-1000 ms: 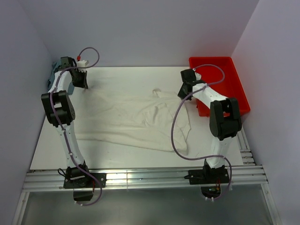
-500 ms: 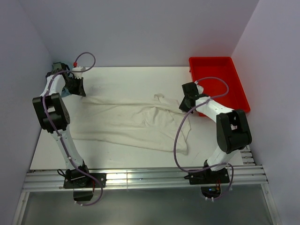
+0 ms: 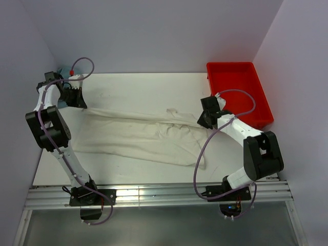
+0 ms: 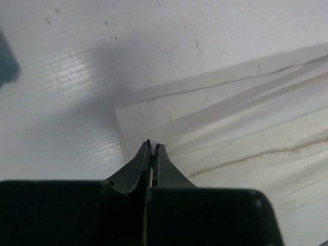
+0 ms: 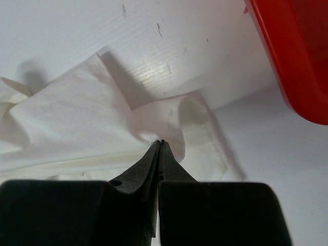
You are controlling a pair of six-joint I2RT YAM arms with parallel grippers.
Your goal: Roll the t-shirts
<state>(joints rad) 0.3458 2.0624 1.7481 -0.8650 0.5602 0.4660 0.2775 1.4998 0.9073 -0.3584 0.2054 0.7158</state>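
One cream-white t-shirt [image 3: 138,134] lies stretched in a long band across the white table, folded on itself. My left gripper [image 3: 78,100] is at the shirt's far left corner. In the left wrist view its jaws [image 4: 152,146] are shut with a sliver of the t-shirt [image 4: 241,128] pinched at the tips. My right gripper [image 3: 204,121] is at the shirt's right end. In the right wrist view it [image 5: 161,143] is shut on a raised fold of the t-shirt [image 5: 66,123].
A red tray [image 3: 231,64] stands at the far right of the table, its wall [image 5: 287,66] close to my right gripper. A dark teal object [image 4: 6,64] lies at the far left corner beside my left gripper. An aluminium rail [image 3: 154,196] runs along the near edge.
My left gripper has moved left and my right gripper nearer, both still holding the shirt. The cloth has been drawn out longer and flatter between them.
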